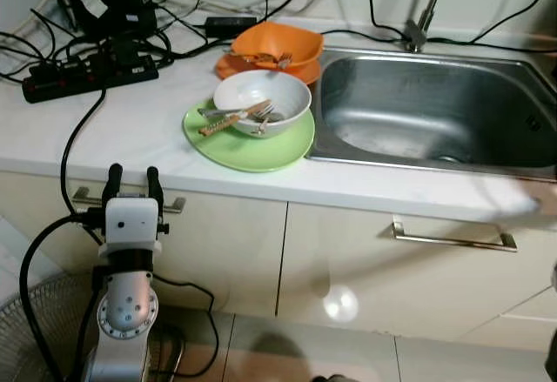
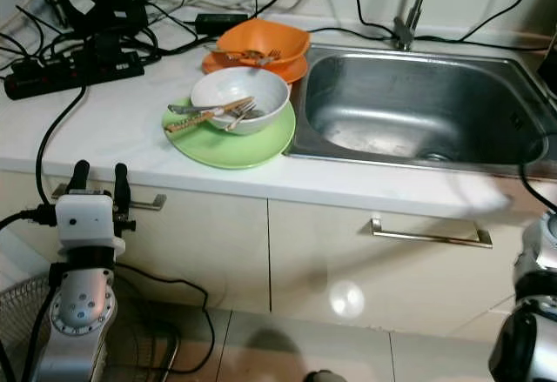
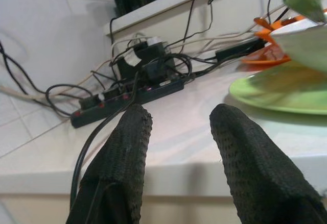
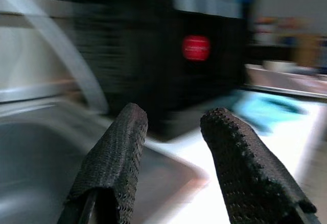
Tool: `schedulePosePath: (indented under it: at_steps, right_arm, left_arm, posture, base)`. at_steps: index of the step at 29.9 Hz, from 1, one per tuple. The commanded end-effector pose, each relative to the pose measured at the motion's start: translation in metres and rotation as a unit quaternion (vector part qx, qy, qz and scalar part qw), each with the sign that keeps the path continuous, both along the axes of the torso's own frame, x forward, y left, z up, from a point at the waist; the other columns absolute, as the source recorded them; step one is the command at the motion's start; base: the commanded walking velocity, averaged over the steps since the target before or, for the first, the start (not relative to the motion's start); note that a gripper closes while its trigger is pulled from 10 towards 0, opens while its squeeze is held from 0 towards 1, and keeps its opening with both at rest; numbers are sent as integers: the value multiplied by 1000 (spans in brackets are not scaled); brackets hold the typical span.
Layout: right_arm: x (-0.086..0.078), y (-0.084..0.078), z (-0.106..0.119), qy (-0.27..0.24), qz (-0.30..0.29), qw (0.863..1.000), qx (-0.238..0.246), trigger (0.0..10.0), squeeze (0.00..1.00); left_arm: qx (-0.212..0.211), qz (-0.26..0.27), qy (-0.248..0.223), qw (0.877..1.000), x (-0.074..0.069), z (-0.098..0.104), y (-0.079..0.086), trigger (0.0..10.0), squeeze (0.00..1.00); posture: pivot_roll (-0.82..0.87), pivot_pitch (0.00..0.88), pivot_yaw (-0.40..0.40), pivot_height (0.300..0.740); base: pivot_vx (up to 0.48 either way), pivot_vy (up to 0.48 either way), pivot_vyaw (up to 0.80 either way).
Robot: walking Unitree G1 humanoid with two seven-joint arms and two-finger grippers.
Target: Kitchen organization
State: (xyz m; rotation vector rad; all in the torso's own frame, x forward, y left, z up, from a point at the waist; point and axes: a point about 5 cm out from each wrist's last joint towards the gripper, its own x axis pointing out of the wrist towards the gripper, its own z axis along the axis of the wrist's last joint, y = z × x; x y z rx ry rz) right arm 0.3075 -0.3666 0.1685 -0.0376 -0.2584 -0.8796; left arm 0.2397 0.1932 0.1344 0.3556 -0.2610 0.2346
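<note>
A white bowl (image 1: 261,95) holding chopsticks (image 1: 235,121), a fork and a spoon sits on a green plate (image 1: 252,149) on the counter, left of the steel sink (image 1: 435,103). Behind it, an orange bowl (image 1: 277,44) with a fork stands on an orange plate. My left gripper (image 1: 134,176) is open and empty. It is raised in front of the counter's front edge, left of the green plate (image 3: 276,89) and pointing at the counter. My right gripper (image 4: 171,119) is open and empty over the sink's corner, in a blurred view.
A black power strip (image 1: 87,73), adapters and tangled cables crowd the counter's back left. The faucet (image 1: 422,16) rises behind the sink. Cabinet drawers with metal handles (image 1: 452,238) lie below. A fan (image 1: 26,330) stands on the floor at my left.
</note>
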Motion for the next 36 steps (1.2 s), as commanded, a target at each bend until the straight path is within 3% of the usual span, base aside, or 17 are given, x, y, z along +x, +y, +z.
schedulePosePath:
  at_steps: [1,4,5,6,7,9,16,21,28,36]
  right_arm:
    - [15,19,14,-30,61,998,-17,10000,0]
    - [25,36,19,-43,113,992,-23,10000,0]
    - [32,49,20,-48,153,987,-19,10000,0]
    - [44,75,22,-56,226,972,-12,10000,0]
    - [44,75,22,-56,226,972,-12,10000,0]
    - [51,97,21,-62,280,958,-9,10000,0]
    - [54,119,13,-54,326,944,5,10000,0]
    - [52,148,1,-34,391,920,-9,10000,0]
    - [49,162,-10,-22,412,911,0,10000,0]
    - [43,190,-19,-22,458,889,19,10000,0]
  left_arm:
    - [3,-9,0,1000,4,3,0,10000,0]
    - [4,-13,-1,1000,5,4,-1,10000,0]
    - [5,-17,-2,1000,7,5,-2,10000,0]
    - [7,-25,-4,1000,10,6,-4,10000,0]
    - [7,-25,-4,1000,10,6,-4,10000,0]
    - [7,-34,-7,999,14,8,-7,10000,0]
    - [5,-58,-10,998,22,11,-14,10000,0]
    - [11,-104,-2,995,29,11,-26,10000,0]
    - [4,-124,-3,992,36,13,-35,10000,0]
    - [-9,-165,-10,986,44,20,-52,10000,0]
  posture:
    - [4,52,-3,732]
    - [4,52,-3,732]
    - [4,52,-3,732]
    - [5,53,-2,732]
    - [5,53,-2,732]
    - [11,55,-5,732]
    - [8,55,-7,732]
    - [4,54,-5,732]
    - [5,50,-6,732]
    - [4,49,-6,732]
  base:
    - [0,0,0]
    - [0,0,0]
    - [0,0,0]
    - [0,0,0]
    - [0,0,0]
    - [0,0,0]
    - [0,0,0]
    - [0,0,0]
    - [0,0,0]
    - [0,0,0]
